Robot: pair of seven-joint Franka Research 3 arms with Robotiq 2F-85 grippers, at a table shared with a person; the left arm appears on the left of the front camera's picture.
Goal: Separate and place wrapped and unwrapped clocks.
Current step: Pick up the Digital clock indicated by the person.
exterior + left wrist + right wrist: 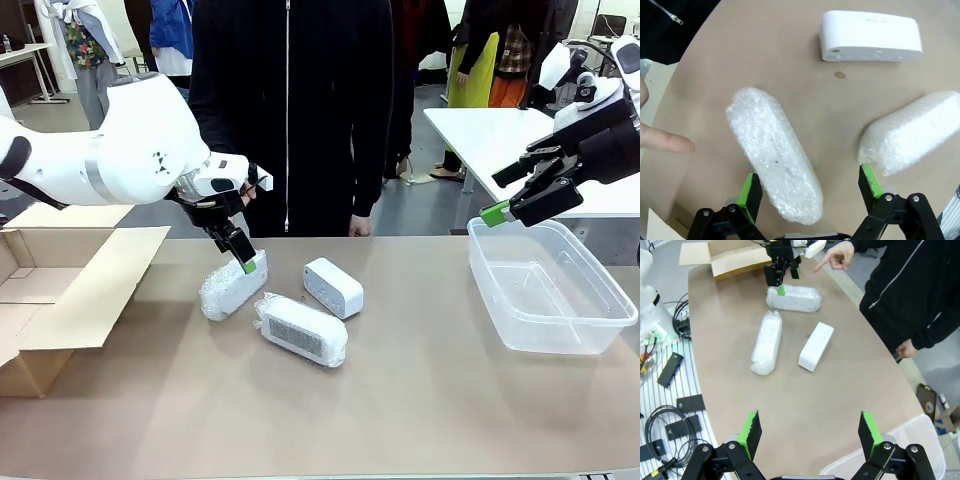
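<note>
On tan tabletop (420,400), cardboard box (70,290) left, clear plastic tub (545,290) right.

Wide bare table in front, a crowded middle.
The table (420,400) is bare near the robot and between the clocks and the plastic tub (550,290) on the right. A cardboard box (70,290) blocks the left. The far wrapped clock (232,285), near wrapped clock (300,328) and bare clock (333,287) lie close, with thin gaps between them. The left gripper (243,260) and a person's pointing hand (660,140) crowd the far wrapped clock.
</note>
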